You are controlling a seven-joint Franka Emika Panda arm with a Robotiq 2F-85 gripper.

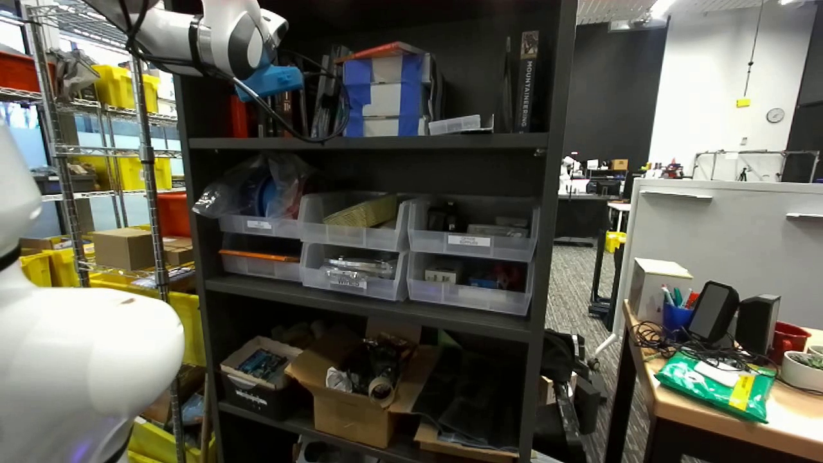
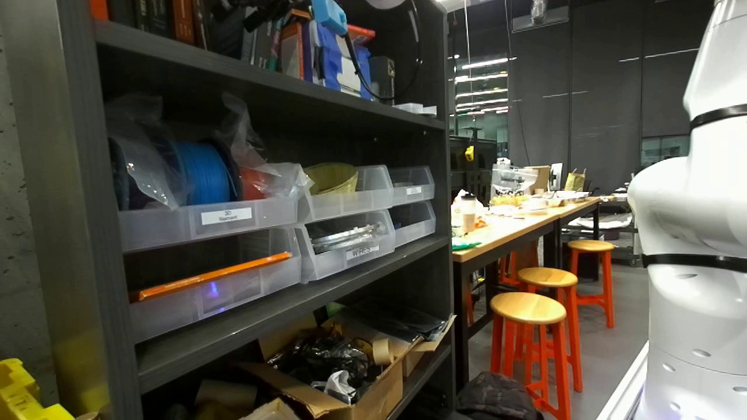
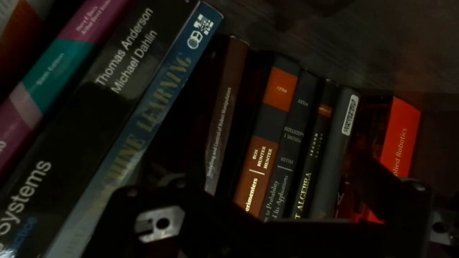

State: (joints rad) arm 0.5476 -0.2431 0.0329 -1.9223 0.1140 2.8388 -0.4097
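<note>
books (image 3: 265,143) stand ahead of the jaws, which are spread wide and empty.

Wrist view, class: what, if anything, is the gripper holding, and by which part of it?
Nothing is held: the gripper stands wide open in front of the books.

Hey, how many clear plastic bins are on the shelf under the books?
6. In an exterior view, top row: filament bin, basket bin, office supplies bin; bottom row: left bin, wires bin, right bin. More may be hidden behind.
</note>
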